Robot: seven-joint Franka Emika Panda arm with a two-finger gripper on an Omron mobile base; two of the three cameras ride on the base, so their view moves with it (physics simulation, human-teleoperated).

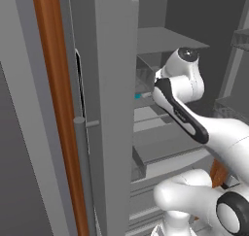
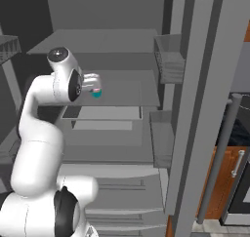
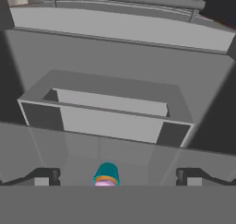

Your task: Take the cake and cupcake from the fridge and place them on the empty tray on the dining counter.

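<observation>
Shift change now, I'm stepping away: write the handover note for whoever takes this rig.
Gripper: open, holding nothing, reaching into the open fridge, fingertips still short of the cupcake.
Cupcake: teal wrapper, pink top, on a middle fridge shelf, beyond the open jaws, not yet gripped; also seen in the right base view.
Cake, tray, dining counter: I cannot place them from these views.
Done: fridge door open, arm lined up on the cupcake.
Left: close on the cupcake, carry it to the tray, then fetch the cake.

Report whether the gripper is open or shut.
Open: in the hand view the gripper has its fingertips wide apart, the cupcake still beyond them, ungripped.
</observation>
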